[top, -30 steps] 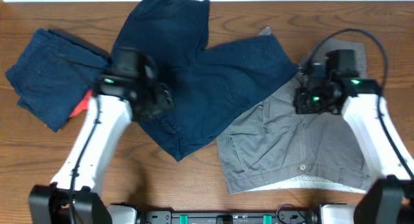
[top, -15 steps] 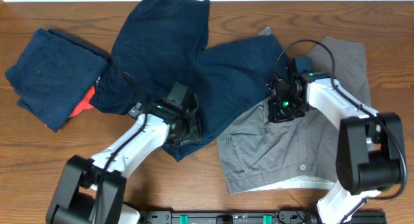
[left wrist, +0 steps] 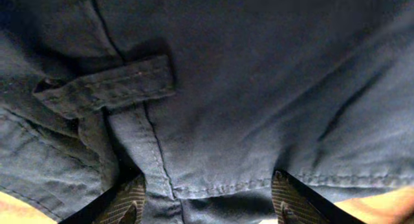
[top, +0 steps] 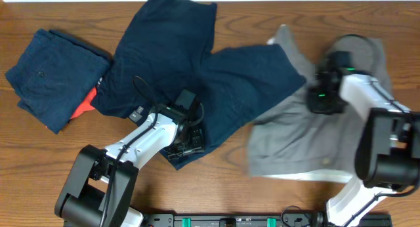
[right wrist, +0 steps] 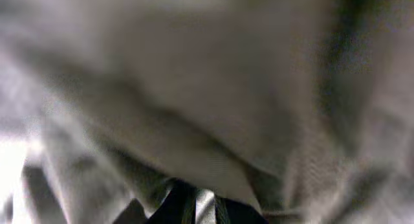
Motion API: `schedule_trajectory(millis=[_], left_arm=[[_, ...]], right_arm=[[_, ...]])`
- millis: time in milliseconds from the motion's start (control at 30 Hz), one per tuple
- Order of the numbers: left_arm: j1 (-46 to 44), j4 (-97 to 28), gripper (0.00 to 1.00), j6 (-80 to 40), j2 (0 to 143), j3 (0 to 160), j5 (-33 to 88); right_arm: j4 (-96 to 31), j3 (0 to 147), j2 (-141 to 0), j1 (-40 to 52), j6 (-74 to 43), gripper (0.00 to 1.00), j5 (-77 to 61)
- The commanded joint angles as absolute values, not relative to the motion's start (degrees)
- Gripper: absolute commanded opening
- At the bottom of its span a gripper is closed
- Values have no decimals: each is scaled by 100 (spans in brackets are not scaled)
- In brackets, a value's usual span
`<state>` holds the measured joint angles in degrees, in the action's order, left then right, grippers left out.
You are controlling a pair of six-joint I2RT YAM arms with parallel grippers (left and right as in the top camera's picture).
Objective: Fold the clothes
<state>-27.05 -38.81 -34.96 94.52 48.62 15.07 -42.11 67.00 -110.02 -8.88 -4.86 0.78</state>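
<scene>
At far left one navy garment (top: 46,76) lies folded; navy shorts (top: 216,76) and grey shorts (top: 308,145) lie crumpled; left gripper (left wrist: 210,204) gapes over the navy hem; right gripper (right wrist: 192,208) apparently pinches the grey pair.

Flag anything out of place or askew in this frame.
A red cloth pokes out between the folded navy garment and the unfolded navy shorts. The gray shorts lie rumpled, partly under the navy shorts.
</scene>
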Motion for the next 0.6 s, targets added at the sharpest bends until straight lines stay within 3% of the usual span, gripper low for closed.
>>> schedule_trajectory(millis=[0,300,567], left_arm=[[-2622,-4012,64,-3586,9618,4779,1492],[-1761,-4727,64,-2941,9616,4781,1166],[-716,-4915,64,-2099,9566,5085,1074]], right_arm=[[-4383,6528,-11476,-1946,-1393,13,1706],[-5196,7220,-11445,-3732,-2119,19,838],[-5319,7822,-10676,-3653,-1328,33,-934]])
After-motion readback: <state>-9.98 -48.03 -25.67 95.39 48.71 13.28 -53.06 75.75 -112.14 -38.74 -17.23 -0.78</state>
